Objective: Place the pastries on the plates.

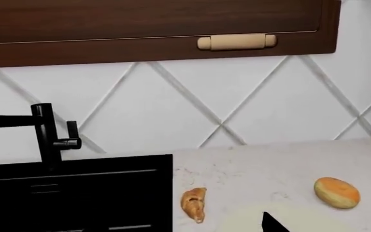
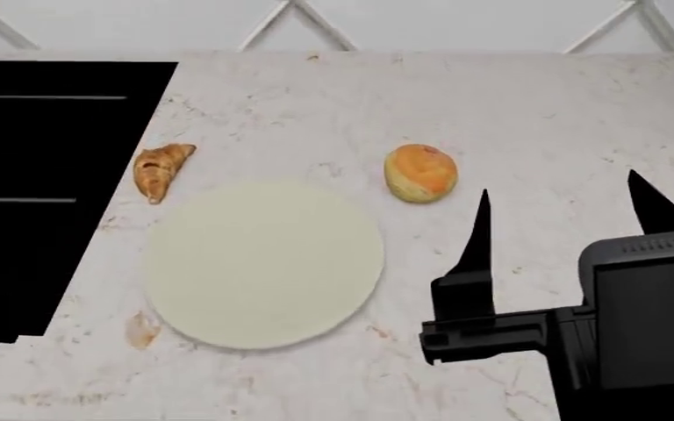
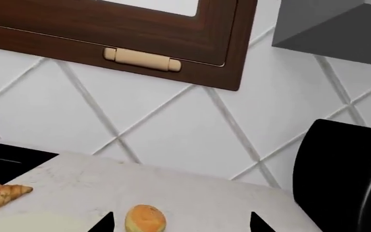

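Nothing is placed yet: the croissant [image 2: 162,170] and the bun [image 2: 420,173] lie on the counter [image 2: 548,114] beside the cream plate [image 2: 262,263]. Your right gripper [image 2: 560,219] is wide apart and holds nothing. The left claw I cannot tell.

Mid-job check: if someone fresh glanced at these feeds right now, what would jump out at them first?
Probably the large round pale cream plate lying bare in the middle of the speckled white stone counter. Just beyond it sit the small golden-brown ridged croissant, near the black sink, and the round tan bun with the orange-glazed top. The open black right gripper looms at the near right, empty, its fingers pointing toward the bun.
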Motion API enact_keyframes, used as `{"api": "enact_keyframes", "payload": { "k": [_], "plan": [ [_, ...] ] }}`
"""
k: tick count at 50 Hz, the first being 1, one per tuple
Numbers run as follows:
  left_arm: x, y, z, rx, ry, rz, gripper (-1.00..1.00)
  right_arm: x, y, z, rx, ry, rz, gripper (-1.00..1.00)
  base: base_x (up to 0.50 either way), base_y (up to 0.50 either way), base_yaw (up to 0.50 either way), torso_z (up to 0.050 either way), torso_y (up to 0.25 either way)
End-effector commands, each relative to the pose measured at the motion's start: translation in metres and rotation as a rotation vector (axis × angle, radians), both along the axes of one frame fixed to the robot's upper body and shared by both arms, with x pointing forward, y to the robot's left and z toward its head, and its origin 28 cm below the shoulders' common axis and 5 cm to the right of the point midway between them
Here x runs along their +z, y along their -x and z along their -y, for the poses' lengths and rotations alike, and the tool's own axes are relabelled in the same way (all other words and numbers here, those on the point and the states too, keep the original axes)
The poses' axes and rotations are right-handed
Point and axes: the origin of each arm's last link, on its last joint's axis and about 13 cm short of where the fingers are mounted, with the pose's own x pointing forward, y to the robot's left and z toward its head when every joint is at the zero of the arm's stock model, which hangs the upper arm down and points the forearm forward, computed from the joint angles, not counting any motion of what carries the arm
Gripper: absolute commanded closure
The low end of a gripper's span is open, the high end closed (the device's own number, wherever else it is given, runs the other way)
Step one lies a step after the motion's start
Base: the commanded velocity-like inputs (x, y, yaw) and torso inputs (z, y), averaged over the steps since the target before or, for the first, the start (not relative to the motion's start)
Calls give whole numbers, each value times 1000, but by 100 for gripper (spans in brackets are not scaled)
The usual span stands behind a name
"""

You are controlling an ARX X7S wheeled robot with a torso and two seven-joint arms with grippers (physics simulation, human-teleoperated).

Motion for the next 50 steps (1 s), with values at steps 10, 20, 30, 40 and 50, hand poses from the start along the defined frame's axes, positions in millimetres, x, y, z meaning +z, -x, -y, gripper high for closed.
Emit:
{"api": "enact_keyframes", "payload": {
  "k": [10,20,30,40,50],
  "plan": [
    [0,2,0,0,1,-1,-100,0,2,0,-11,3,-6,-100,500,0,0,0,2],
    [1,2,-1,6,14,3,-100,1,3,-1,-15,12,-3,-100,500,0,0,0,0],
    [1,0,0,2,15,1,-100,1,-1,0,-29,20,-6,-100,500,0,0,0,1],
    [2,-1,1,-4,19,1,-100,6,-7,-5,-15,25,-130,-100,84,0,0,0,1],
    [1,-1,2,-4,19,0,-100,7,-27,-12,128,-116,-418,-100,0,0,0,0,0]
  ]
}}
